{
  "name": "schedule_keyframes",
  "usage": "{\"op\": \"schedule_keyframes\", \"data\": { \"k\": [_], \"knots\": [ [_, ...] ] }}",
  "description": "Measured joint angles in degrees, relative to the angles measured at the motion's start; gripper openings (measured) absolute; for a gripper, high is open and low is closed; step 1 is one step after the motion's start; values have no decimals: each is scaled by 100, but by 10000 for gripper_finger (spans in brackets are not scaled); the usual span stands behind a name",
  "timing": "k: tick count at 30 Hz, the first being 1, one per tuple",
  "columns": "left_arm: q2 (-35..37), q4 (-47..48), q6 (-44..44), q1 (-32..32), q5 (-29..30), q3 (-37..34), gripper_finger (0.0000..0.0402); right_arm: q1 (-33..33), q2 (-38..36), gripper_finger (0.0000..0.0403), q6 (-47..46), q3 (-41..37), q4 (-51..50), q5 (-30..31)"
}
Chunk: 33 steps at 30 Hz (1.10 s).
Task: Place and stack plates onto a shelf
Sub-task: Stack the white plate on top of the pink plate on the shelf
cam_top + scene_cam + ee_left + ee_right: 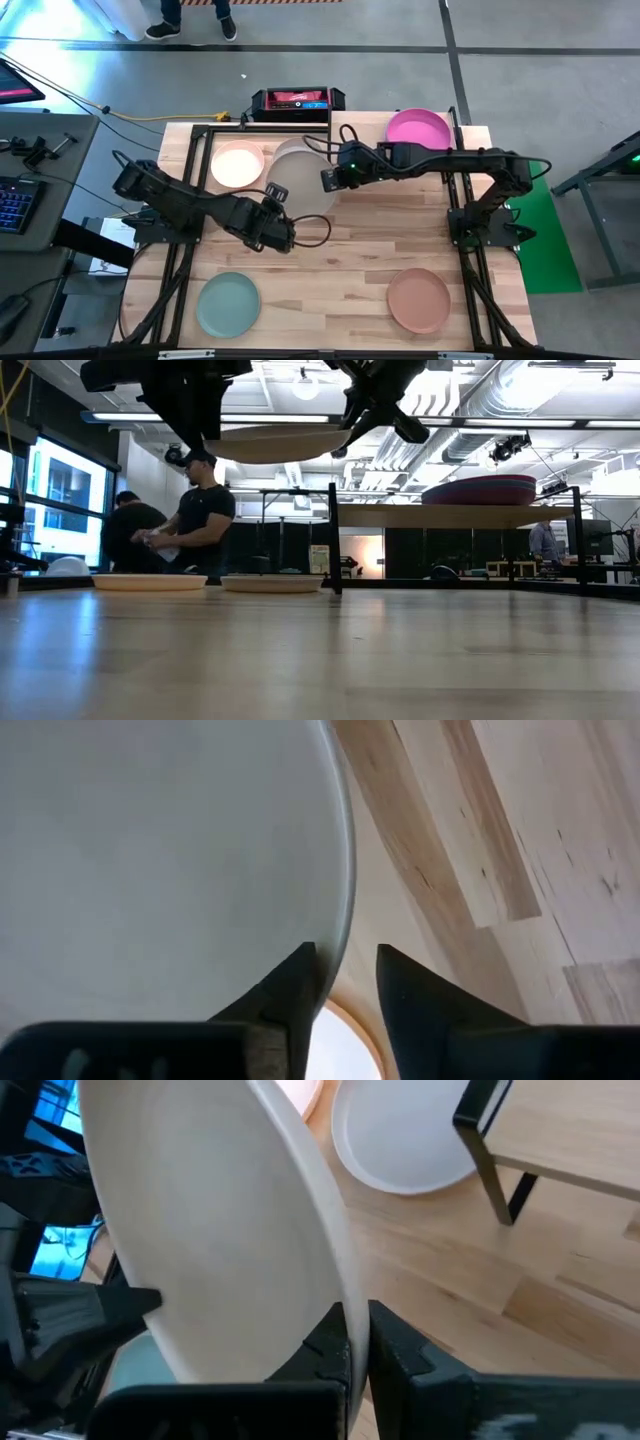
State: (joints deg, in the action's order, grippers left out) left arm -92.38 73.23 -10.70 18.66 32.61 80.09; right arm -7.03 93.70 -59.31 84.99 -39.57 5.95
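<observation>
Grey-white plate (301, 178) held in the air between both grippers

From the left, the left gripper (283, 213) sits at the plate's near rim with its fingers (292, 988) slightly parted around the edge, not pressing it; the right gripper (328, 180) pinches the plate's right rim, its fingers (330, 1342) pressed together on it. Below lie a pale pink plate (238, 165) and another pale plate (400, 1135); a magenta plate (418, 129) rests on the shelf (455, 516); teal-green (228, 303) and tan-brown (419, 300) plates sit nearer the front edge
</observation>
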Motion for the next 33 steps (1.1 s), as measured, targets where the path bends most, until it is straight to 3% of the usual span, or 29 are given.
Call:
{"op": "schedule_keyframes", "data": {
  "k": [10,12,16,33],
  "knots": [
    [758,-134,553,21,361,16,118,-243,-557,0,180,2,-233,-59],
    [982,253,663,32,233,-31,118,-347,-734,0,215,-10,-723,117],
    [1369,97,978,26,305,-8,118,-524,-1061,0,100,1,-1371,464],
    [2153,30,1515,6,393,-4,117,-1365,-2687,0,-317,0,-3059,739]
  ]
}}
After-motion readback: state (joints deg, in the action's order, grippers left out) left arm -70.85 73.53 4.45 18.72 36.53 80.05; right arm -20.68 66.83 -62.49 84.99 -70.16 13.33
